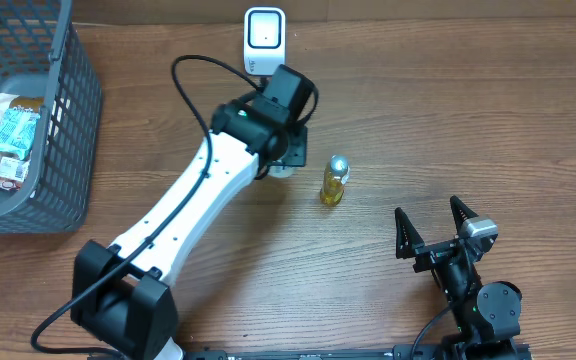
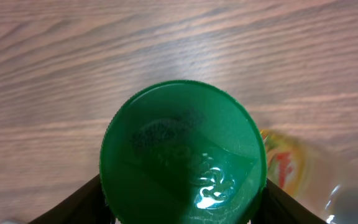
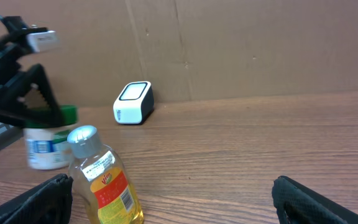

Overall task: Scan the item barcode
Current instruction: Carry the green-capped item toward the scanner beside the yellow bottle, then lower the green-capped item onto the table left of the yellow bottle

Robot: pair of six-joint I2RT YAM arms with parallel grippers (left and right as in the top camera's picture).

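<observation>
At the far left a grey wire basket (image 1: 68, 120) holds some crumpled packets (image 1: 13, 130). The left arm reaches from the near edge up across the wooden surface (image 1: 468, 100). Its left pincer (image 3: 42, 109) is clamped on the green lid (image 2: 182, 155) of a white jar (image 3: 45, 149), one finger on each side of the lid. The jar is just in front of the white scanner (image 1: 264, 40) at the back edge; whether it touches the surface I cannot tell. Just to the right, a small bottle (image 1: 334, 182) of yellow liquid with a silver cap stands upright. At the near right, the right pincer (image 1: 428, 215) is spread wide and holds nothing.
</observation>
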